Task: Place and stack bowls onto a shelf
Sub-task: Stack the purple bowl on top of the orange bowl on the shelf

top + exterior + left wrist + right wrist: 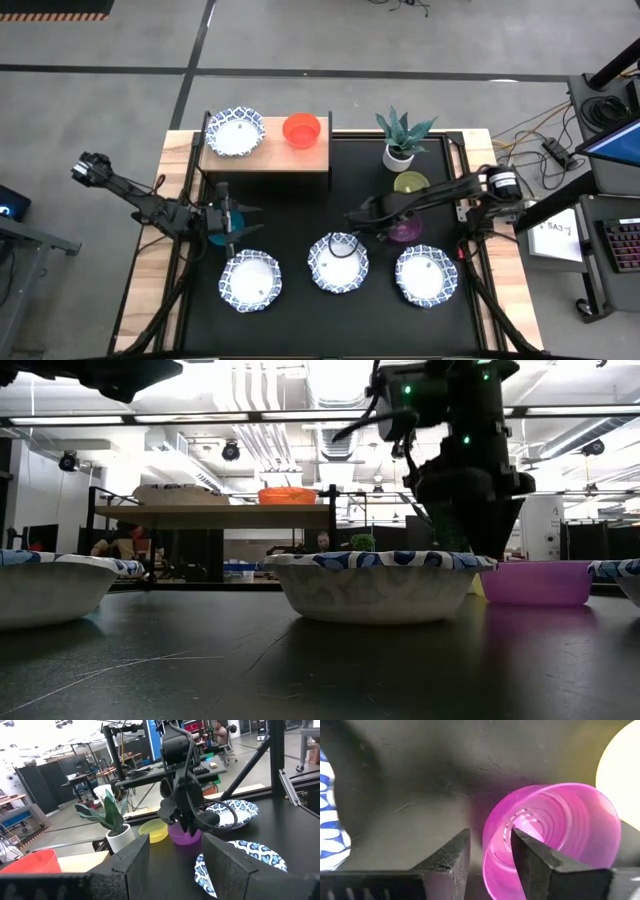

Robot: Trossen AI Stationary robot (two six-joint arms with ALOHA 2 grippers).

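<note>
The wooden shelf (268,160) stands at the table's far left and carries one white blue-rimmed bowl (235,133) and the red bowl (301,129). Three more white bowls (250,281) (338,262) (427,276) rest in a row near the front edge. The yellow-green bowl (411,183) and the purple bowl (408,234) sit on the table at centre right. My right gripper (490,837) is open and points down, its fingers standing either side of the purple bowl's rim. My left gripper (175,850) is open and empty, hovering beyond the left white bowl. My right gripper comes at the purple bowl from above, with one finger (532,852) inside it and the other outside its near rim (492,832). Dark table shows between the outer finger and the wall. I cannot tell whether the inner finger touches the wall. The bowl sits flat on the table (520,582).
A small white pot with a green plant (400,140) stands just beyond the yellow-green bowl. The middle white bowl lies close to the right arm's left side. The shelf board is bare only along its near strip. People and desks show in the room beyond the table.
</note>
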